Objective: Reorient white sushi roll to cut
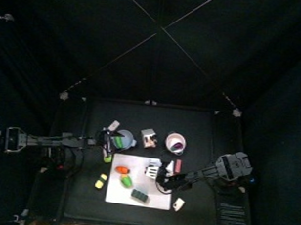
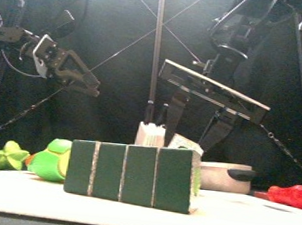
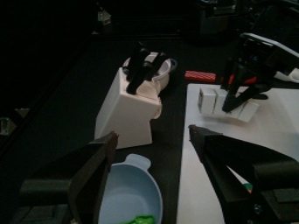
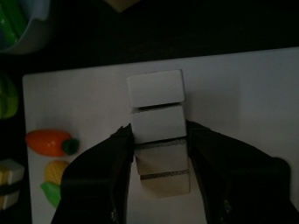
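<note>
Item: white sushi roll, segmented block, held up above white cutting board on desk.
Loc.: between the right gripper fingers; one finger on each long side, near end of roll in the gap, far end sticking out past the tips. Contact on both sides.
Right fingers: spread wide, straddling roll, pinching it by its long sides.
Left gripper: parked apart, fingers spread, holding nothing; knife block beyond tips.
Orientation: long axis runs straight out along the fingers' reach; cut lines cross it.
Risks (est.): off-centre grip → roll skews or tilts between fingers; hard squeeze → segments split apart; turning w/ loose grip → far end swings out, drops.
</note>
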`<state>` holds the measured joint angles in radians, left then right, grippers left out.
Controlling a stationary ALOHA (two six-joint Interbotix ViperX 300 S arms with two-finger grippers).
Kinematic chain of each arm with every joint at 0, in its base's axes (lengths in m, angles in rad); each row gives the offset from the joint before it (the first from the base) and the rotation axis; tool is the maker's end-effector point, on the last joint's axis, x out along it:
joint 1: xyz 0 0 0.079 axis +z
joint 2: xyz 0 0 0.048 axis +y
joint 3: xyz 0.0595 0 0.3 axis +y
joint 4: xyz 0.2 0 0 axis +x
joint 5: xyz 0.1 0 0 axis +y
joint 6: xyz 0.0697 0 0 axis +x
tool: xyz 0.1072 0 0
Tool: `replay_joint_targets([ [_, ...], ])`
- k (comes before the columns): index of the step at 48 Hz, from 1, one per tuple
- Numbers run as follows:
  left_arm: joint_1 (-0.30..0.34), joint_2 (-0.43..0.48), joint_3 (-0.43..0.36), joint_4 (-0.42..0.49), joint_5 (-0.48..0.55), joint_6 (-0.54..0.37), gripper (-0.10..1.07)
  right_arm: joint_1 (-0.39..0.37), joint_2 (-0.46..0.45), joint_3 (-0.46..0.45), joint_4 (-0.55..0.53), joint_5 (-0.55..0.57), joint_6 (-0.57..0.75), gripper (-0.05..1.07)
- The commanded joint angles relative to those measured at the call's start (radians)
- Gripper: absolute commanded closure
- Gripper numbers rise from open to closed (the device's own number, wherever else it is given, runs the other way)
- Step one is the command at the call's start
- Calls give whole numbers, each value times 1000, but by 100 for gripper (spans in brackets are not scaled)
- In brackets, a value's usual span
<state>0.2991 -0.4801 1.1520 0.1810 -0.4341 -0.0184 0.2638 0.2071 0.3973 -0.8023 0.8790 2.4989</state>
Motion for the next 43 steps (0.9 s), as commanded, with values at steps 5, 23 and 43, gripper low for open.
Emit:
replay_joint_targets([
  [5, -2, -3, -11, -3, -5, 0, -2, 18, 2, -40, 3, 46, 49, 30],
  [23, -2, -3, -11, -2, -5, 2, -2, 11, 49, -75, 114, 38, 31, 30],
  [43, -2, -3, -11, 0, -5, 2, -2, 9, 67, -69, 104, -40, -18, 25],
])
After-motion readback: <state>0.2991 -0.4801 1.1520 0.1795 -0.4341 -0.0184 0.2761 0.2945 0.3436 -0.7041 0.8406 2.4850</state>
